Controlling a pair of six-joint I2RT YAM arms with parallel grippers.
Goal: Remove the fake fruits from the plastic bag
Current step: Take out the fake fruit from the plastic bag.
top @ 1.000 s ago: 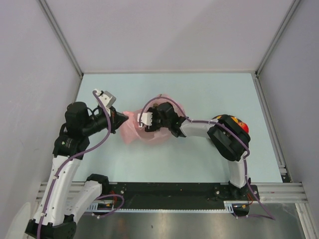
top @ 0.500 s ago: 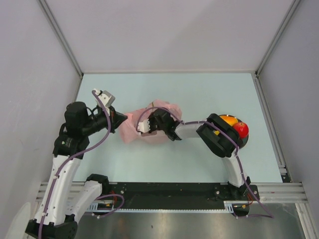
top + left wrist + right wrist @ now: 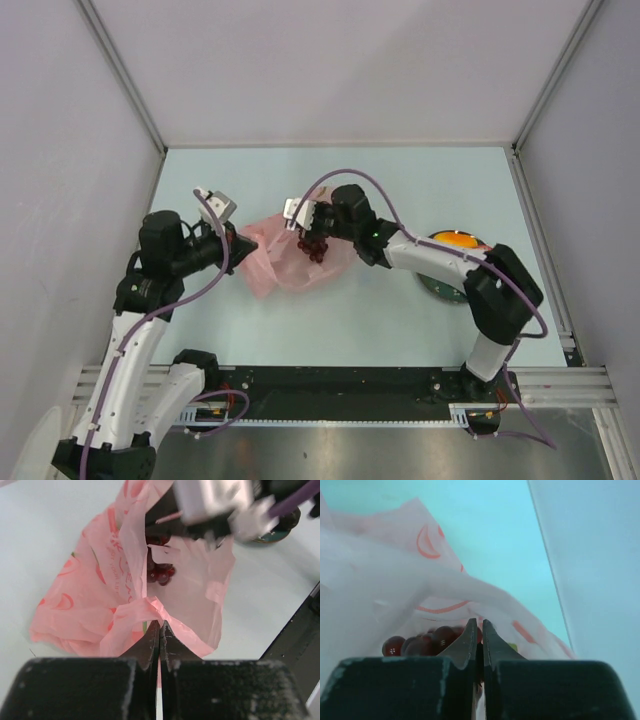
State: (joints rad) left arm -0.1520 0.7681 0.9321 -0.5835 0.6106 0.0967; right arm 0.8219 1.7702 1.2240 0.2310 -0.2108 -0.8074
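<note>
The pink plastic bag (image 3: 272, 268) lies crumpled left of the table's middle, its mouth facing right. My left gripper (image 3: 240, 244) is shut on the bag's left edge, and pink film sits pinched between its tips (image 3: 160, 625). A dark purple grape bunch (image 3: 313, 249) hangs at the bag's mouth under my right gripper (image 3: 308, 238). In the right wrist view that gripper (image 3: 480, 622) is shut, with the grapes (image 3: 420, 642) just behind its fingertips and bag film (image 3: 395, 580) around them. The left wrist view shows the grapes (image 3: 160, 572) inside the open bag (image 3: 100, 595). A yellow-orange fruit (image 3: 458, 240) rests on the plate.
A dark round plate (image 3: 438, 290) sits at the right, partly under my right forearm. Grey walls close in the table on three sides. The black and metal base rail runs along the near edge.
My right gripper has shut and drawn back up and away from inside the bag, with the grapes now showing under it. Its elbow swung right. The left gripper kept its hold.
</note>
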